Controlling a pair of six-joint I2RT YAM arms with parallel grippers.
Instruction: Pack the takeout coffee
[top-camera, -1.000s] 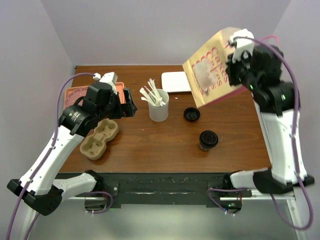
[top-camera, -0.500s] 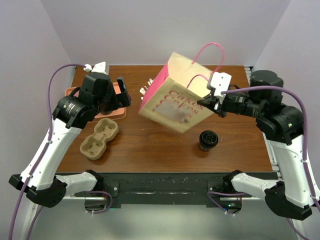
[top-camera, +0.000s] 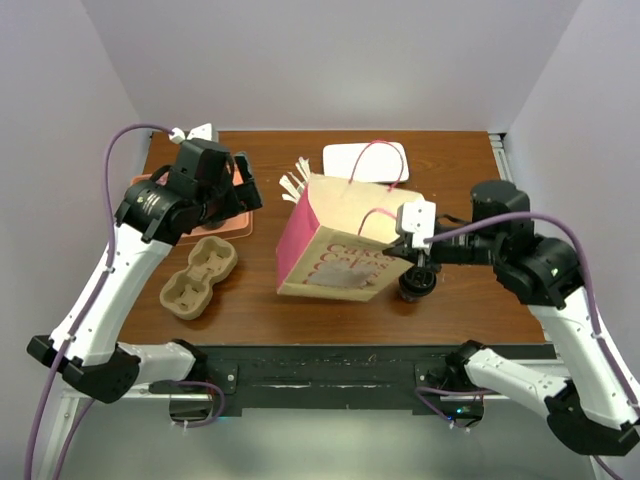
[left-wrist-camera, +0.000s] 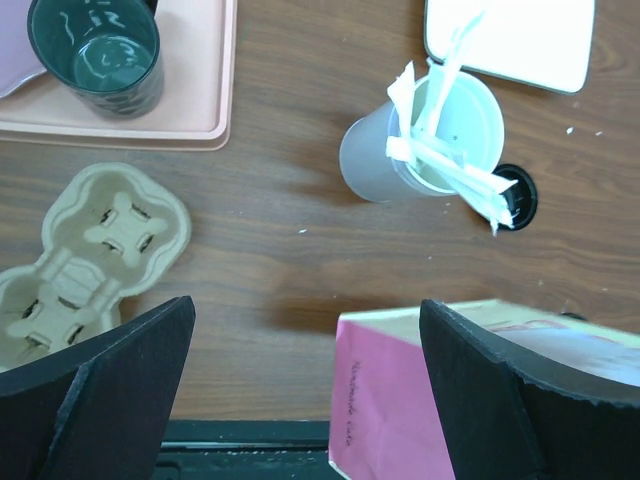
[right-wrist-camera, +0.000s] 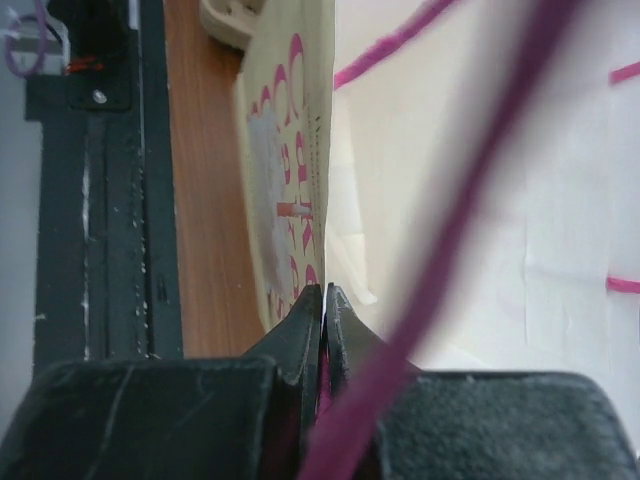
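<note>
The takeout coffee, a small dark cup with a black lid, stands right of centre, partly hidden under my right gripper. My right gripper is shut on the top rim of a cream and pink paper bag with pink handles. The bag is tilted at the table's middle, just left of the coffee. In the right wrist view the jaws pinch the bag's wall. My left gripper is open and empty, above the table left of the bag; in the top view it is over the tray.
A white cup of stirrers stands behind the bag, with a loose black lid beside it. A white plate lies at the back. A pink tray holds a dark mug. A cardboard cup carrier lies front left.
My right arm swung the bag from high at the right down to the table's middle, beside the coffee. My left arm lifted and drew back a little.
</note>
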